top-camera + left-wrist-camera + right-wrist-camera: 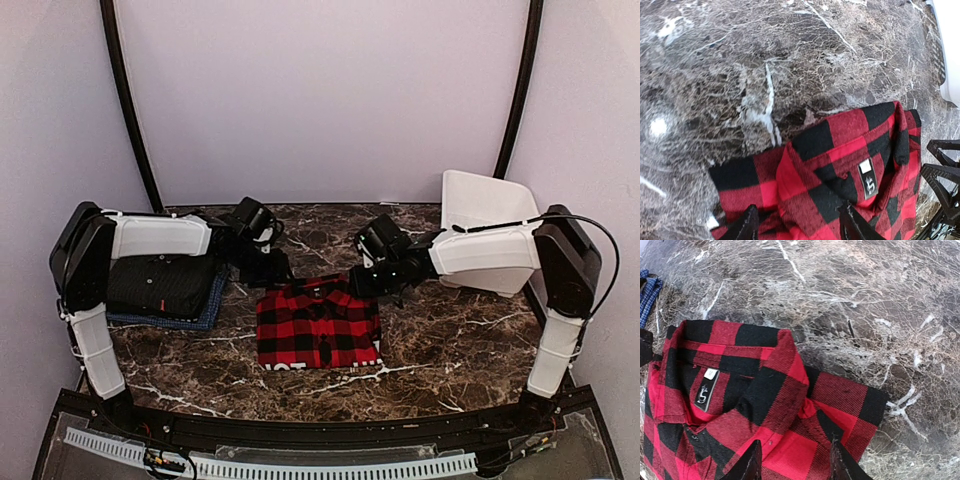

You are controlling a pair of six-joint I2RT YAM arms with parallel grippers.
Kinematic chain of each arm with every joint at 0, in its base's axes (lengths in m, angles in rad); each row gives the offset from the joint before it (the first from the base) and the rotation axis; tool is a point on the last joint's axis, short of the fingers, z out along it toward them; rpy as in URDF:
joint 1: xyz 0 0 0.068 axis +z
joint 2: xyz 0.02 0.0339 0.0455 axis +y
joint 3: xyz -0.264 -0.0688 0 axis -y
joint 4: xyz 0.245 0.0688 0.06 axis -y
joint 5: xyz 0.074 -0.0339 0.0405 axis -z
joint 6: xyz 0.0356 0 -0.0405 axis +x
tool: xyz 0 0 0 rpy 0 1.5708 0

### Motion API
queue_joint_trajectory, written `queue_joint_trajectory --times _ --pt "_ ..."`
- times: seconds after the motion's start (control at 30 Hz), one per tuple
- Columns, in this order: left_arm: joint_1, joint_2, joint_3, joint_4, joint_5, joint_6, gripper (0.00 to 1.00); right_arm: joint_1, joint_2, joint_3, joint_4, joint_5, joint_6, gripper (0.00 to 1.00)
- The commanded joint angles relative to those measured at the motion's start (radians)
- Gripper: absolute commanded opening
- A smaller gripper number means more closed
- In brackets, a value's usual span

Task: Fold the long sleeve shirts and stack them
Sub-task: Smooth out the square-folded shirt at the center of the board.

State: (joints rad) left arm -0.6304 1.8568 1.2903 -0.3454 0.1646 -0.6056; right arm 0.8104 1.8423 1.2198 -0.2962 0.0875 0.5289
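Note:
The red-and-black checked shirt [318,325] lies folded on the marble table, collar toward the far side, with white letters showing at its near edge. My left gripper [270,272] is open over the shirt's far left corner [810,170], its fingers [747,225] straddling the cloth beside the collar. My right gripper [366,282] is open over the far right corner [765,405], its fingers [840,462] on either side of the shoulder fold. The black shirt [160,285] with a small red tag lies folded on the blue shirt [212,303] at the left.
A white plastic basket [480,205] stands at the back right; its edge shows in the left wrist view [951,45]. The right gripper's fingers [942,175] are close at the left wrist view's right edge. The blue shirt's corner [647,295] shows at the right wrist view's left.

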Motion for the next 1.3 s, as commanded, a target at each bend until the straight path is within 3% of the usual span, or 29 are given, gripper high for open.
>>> queue_joint_trajectory --times 0.0,0.4,0.73,0.87,1.27 --pt "-0.006 0.067 0.072 -0.018 0.006 0.034 0.53 -0.013 0.003 -0.037 0.024 0.021 0.005 0.43" --pt "-0.019 0.178 0.184 -0.039 -0.019 0.034 0.38 -0.024 0.052 -0.061 0.080 -0.016 0.002 0.39" --pt "-0.027 0.197 0.232 -0.066 -0.016 0.040 0.07 -0.024 0.036 -0.050 0.074 -0.027 -0.002 0.00" --pt "-0.035 0.186 0.249 -0.081 -0.017 0.046 0.00 -0.020 -0.011 -0.056 0.062 -0.019 -0.003 0.00" --pt "-0.077 0.113 0.304 -0.098 -0.055 0.046 0.00 0.001 -0.149 -0.115 0.020 0.022 0.013 0.00"
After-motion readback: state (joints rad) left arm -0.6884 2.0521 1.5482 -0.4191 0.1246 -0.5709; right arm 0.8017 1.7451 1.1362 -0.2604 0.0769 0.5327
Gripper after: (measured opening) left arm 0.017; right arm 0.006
